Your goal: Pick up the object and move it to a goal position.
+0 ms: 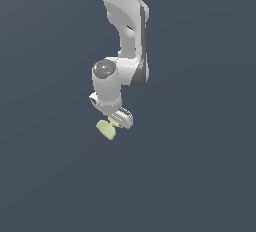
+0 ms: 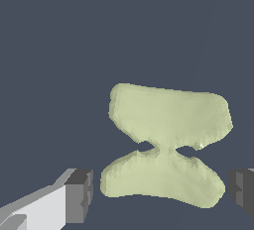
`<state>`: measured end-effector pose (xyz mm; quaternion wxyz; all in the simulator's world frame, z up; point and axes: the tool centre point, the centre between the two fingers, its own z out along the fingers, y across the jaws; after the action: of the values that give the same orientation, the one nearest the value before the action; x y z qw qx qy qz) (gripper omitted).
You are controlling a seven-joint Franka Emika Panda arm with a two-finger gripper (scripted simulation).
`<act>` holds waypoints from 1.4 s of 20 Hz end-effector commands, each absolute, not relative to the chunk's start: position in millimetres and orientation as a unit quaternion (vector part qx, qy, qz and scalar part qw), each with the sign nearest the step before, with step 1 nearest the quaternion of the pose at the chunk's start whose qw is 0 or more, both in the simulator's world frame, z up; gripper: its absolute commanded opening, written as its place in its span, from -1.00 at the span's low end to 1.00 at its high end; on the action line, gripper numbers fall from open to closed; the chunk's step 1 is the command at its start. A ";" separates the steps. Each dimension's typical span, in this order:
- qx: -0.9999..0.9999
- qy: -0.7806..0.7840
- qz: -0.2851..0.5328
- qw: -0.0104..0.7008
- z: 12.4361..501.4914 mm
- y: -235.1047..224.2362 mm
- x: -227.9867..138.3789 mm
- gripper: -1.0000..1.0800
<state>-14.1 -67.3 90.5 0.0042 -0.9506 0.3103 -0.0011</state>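
Observation:
The object [image 2: 168, 140] is a pale yellow-green, two-lobed bow-tie piece lying on the dark floor. In the exterior view the object [image 1: 106, 129] shows just below and to that view's left of the white hand. My gripper [image 2: 161, 194] is lowered over it, with one dark finger pad [image 2: 80, 194] on each side of the nearer lobe. A thin gap shows between each pad and the lobe, so the jaws are open and not touching it. In the exterior view the gripper [image 1: 116, 123] points down, and its fingertips are mostly hidden by the hand.
The floor [image 1: 200, 176] is a plain dark blue-grey surface with no other objects in view. The white arm [image 1: 125, 21] rises straight up behind the hand.

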 end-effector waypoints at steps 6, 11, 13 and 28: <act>-0.932 0.363 0.000 0.001 76.4 -80.2 -20.1 0.92; -0.930 0.367 0.000 0.000 75.0 -81.5 -20.8 0.92; -0.930 0.367 0.000 0.000 73.6 -81.4 -20.8 0.92; -0.929 0.370 0.000 0.000 24.6 -81.9 -21.3 0.92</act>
<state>-18.0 -86.1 44.3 0.0028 -0.9277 0.3731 -0.0078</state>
